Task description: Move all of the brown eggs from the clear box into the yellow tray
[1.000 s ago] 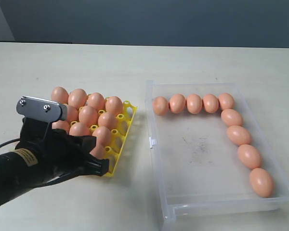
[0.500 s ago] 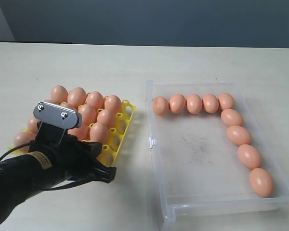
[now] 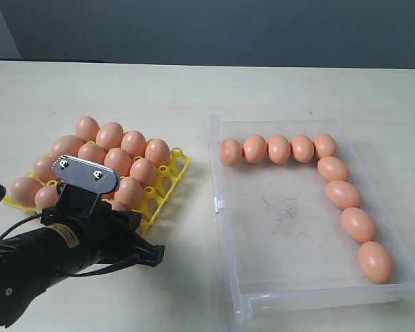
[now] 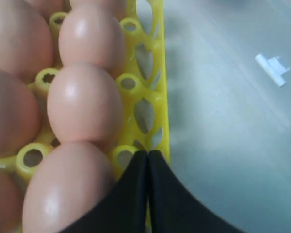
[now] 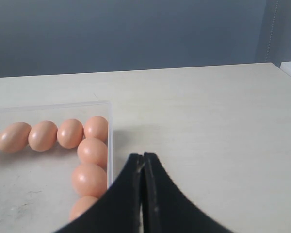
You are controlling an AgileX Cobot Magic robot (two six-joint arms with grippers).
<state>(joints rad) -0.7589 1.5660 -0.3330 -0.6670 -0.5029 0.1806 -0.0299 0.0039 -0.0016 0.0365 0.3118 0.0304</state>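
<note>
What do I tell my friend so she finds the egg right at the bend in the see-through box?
Look at the big clear plastic box on the right of the pale table. Smooth orange-brown eggs run along its far wall, then turn down its right wall. The corner egg sits where they turn, the only one with one neighbour beside it and another in front.

Exterior view: the left arm (image 3: 55,252) covers the near corner of the yellow tray (image 3: 167,185), so any brown eggs (image 3: 111,135) under it are hidden, and the arm runs off the bottom-left edge. Left wrist view: eggs blurry, cropped. Right wrist view: the clear box (image 5: 110,136) is cut off, with one egg half behind the right gripper (image 5: 142,156).
</note>
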